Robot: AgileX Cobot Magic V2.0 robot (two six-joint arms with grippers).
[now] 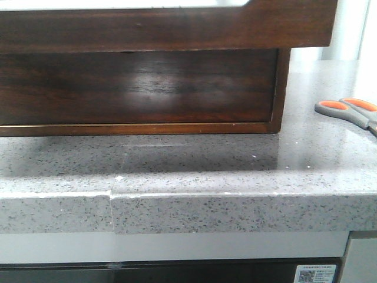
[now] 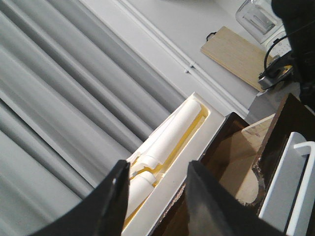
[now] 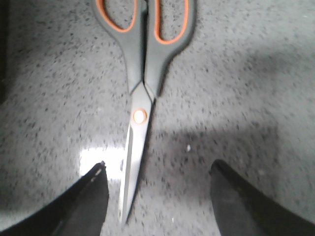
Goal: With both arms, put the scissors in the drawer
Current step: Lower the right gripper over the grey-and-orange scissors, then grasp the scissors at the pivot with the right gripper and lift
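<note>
The scissors (image 1: 346,111), grey-handled with orange-lined loops, lie flat on the speckled counter at the far right of the front view. In the right wrist view the scissors (image 3: 140,73) point their closed blades toward my right gripper (image 3: 157,167). That gripper is open just above the counter, and the blade tip sits between its fingers, nearer one of them, with no contact. The dark brown drawer (image 1: 177,29), with a wide cut-out along its top edge, juts forward at the top of the front view. My left gripper (image 2: 157,169) is open and empty, raised beside dark brown wood.
A taller dark wooden front (image 1: 141,88) stands under the drawer on the grey counter (image 1: 188,171), whose edge runs across the foreground. The left wrist view shows a white tray of paper rolls (image 2: 172,132), a wooden board (image 2: 231,54), a glass jar (image 2: 256,19) and pleated curtains.
</note>
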